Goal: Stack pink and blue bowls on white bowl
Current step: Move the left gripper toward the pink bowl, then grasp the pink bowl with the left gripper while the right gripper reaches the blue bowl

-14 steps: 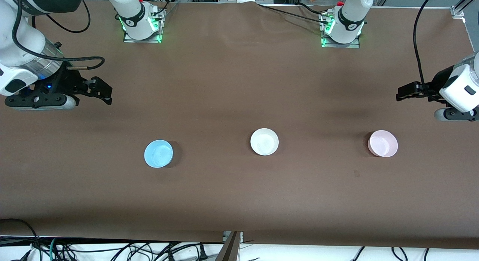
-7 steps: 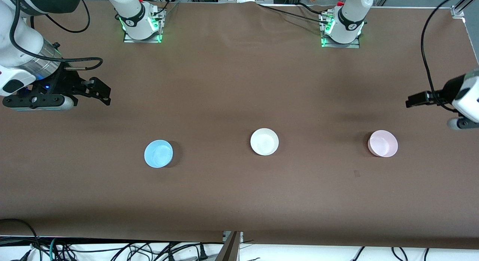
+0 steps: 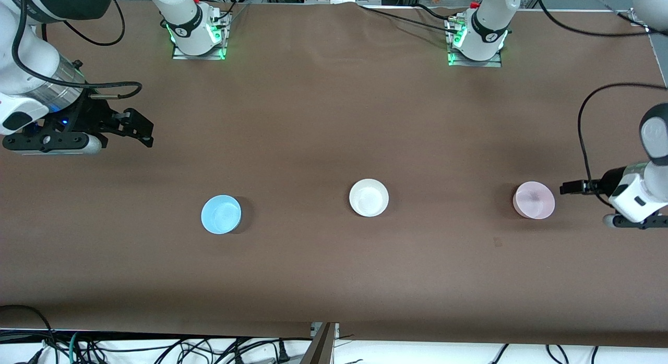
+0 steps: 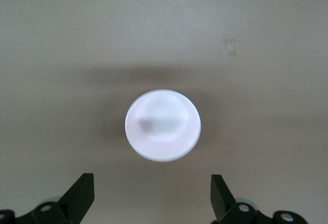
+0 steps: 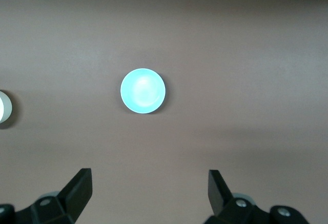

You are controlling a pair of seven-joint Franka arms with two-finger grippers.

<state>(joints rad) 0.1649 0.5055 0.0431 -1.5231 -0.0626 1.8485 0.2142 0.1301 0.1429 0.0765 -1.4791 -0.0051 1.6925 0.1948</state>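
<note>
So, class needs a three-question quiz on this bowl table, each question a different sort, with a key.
1. True or false: the pink bowl sits inside the white bowl.
2. Which bowl lies between the other two? A blue bowl B white bowl C pink bowl
3. Fill in: the left claw is beside the ____ bowl; the right claw waits.

Key: 1 false; 2 B; 3 pink.

Place: robotics lab.
Evidence: brown-covered table [image 3: 323,119]; bolted arm bases [image 3: 198,38] at frame top; loose cables [image 3: 156,348] along bottom edge.
</note>
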